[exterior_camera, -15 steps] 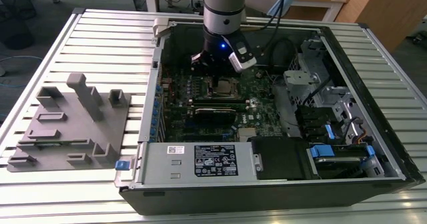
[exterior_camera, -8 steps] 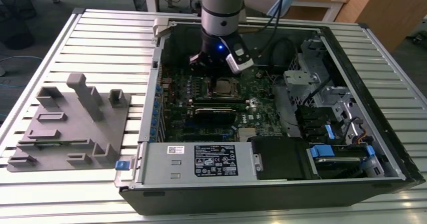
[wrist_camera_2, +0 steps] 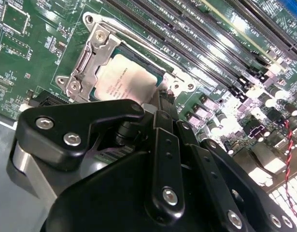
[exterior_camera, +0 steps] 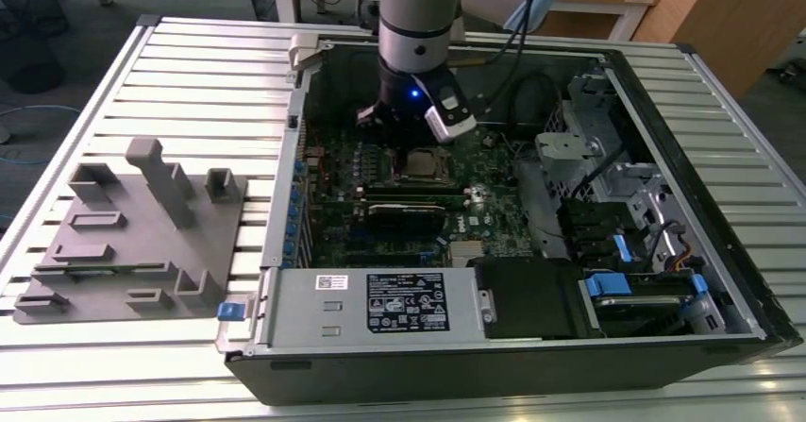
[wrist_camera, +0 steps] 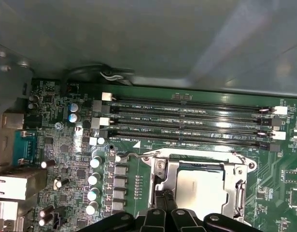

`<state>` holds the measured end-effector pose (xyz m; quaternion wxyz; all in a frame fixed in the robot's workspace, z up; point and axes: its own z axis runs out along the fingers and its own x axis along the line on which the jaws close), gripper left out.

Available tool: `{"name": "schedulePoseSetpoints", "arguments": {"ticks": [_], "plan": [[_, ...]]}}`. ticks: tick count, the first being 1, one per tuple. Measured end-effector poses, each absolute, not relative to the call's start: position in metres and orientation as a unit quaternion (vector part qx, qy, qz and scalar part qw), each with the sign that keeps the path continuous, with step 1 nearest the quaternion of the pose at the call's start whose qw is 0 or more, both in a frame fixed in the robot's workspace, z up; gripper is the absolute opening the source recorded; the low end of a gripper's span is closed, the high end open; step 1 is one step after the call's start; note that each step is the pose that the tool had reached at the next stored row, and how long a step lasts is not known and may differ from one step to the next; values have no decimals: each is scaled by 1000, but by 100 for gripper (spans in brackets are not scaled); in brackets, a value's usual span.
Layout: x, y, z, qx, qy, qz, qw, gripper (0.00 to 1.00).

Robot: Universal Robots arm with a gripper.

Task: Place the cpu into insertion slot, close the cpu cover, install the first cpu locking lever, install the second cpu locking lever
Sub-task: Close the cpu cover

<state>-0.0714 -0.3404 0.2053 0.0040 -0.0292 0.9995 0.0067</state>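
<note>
Progress looks past the halfway mark, operator. In the exterior view your arm [exterior_camera: 413, 25] reaches down into the open computer case [exterior_camera: 504, 375], and the gripper [exterior_camera: 403, 134] hangs just over the insertion slot [exterior_camera: 424, 165], which lies toward twelve o'clock from the grey sheet-metal power-supply box [exterior_camera: 302, 304]. The case rests on a ribbed aluminium tabletop [exterior_camera: 189, 73], with a matte grey fixture block [exterior_camera: 126, 243] at nine o'clock of it. In the first wrist view you see the cpu [wrist_camera: 201, 186] seated flat in the slot, its face a dull pale silver. The cpu cover [wrist_camera: 235, 181] lies down around it as a thin stamped steel frame, so I judge those two steps done. A thin wire locking lever [wrist_camera: 131, 154] runs along the side next to the long black memory slots [wrist_camera: 196, 123]; whether it is hooked home you cannot tell, so the lever work counts as what is left. The green circuit board [wrist_camera: 274, 193] is studded with small round silver-capped capacitors [wrist_camera: 95, 179]. In the second wrist view the gripper's glossy black, hard-edged fingers [wrist_camera_2: 165, 140] are drawn together, their tips at the cover's edge on the side facing the capacitors; no lever is pinched between them. A bright round screw [wrist_camera_2: 96, 35] sits at the cover's corner.
</note>
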Motion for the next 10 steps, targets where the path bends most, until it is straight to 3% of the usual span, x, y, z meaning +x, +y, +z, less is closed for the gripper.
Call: {"name": "schedulePoseSetpoints", "arguments": {"ticks": [10], "plan": [[-72,-340,201,-29,1000,7,4,11]]}}
